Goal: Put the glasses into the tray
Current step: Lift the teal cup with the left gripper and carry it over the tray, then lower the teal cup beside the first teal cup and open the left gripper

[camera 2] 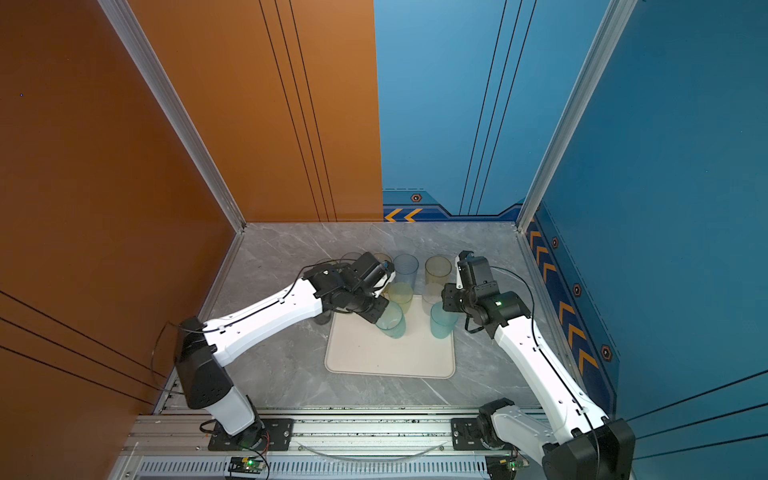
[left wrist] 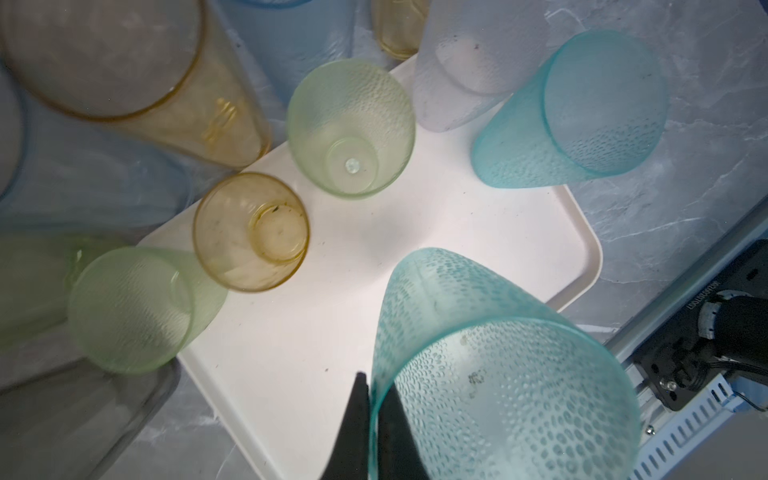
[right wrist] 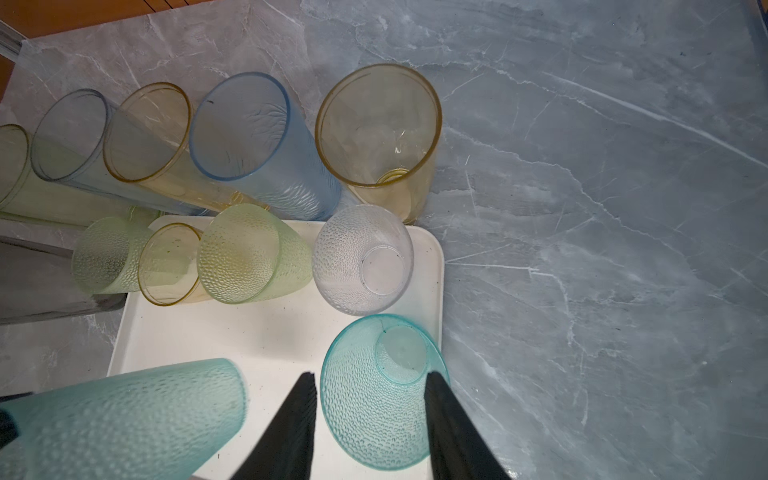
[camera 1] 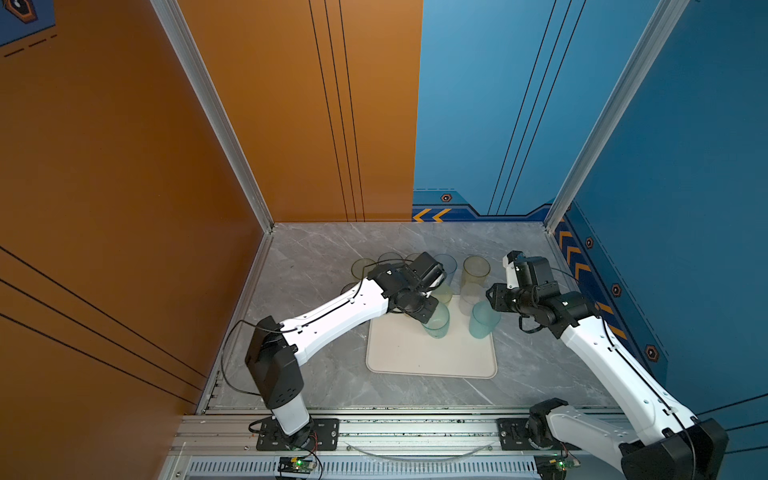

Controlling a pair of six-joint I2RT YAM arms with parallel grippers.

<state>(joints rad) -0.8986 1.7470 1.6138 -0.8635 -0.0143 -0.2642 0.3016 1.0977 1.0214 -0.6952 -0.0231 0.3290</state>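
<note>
Teal tumbler [left wrist: 498, 374], rim beyond the left wrist view's edge.

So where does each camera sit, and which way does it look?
Both top views: high in front, looking down on the table and tray; left arm and right arm show.
Left wrist: on that arm, looking down past the left gripper, pinching the held teal tumbler.
Right wrist: likewise, past the right gripper, jaws flanking the second teal tumbler.
Shared: both wrist views show the tray and both tumblers.
</note>
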